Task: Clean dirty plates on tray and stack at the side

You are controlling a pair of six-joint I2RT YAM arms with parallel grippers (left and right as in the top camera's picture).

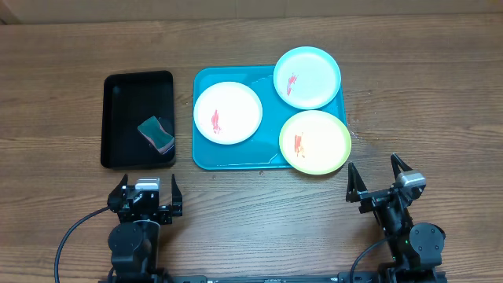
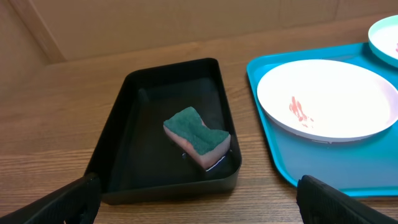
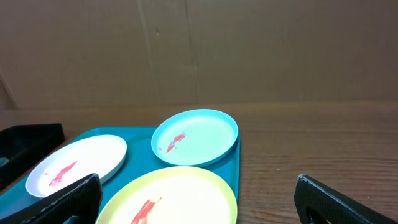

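Red-smeared, the white plate (image 1: 228, 112), pale blue plate (image 1: 307, 76) and yellow-green plate (image 1: 315, 141) are seen uncleaned on the turquoise tray (image 1: 236, 157). Left gripper (image 1: 149, 189) and right gripper (image 1: 373, 167) are spread wide, empty; the sponge (image 1: 156, 133) probably must be grasped first.

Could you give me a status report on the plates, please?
Left gripper and right gripper open, empty. White plate, pale blue plate, yellow-green plate all red-smeared, on turquoise tray. Sponge in black tray. Nothing blocking.

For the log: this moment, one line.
left claw open | right claw open | plates white, blue, green smeared, on tray | sponge in black tray
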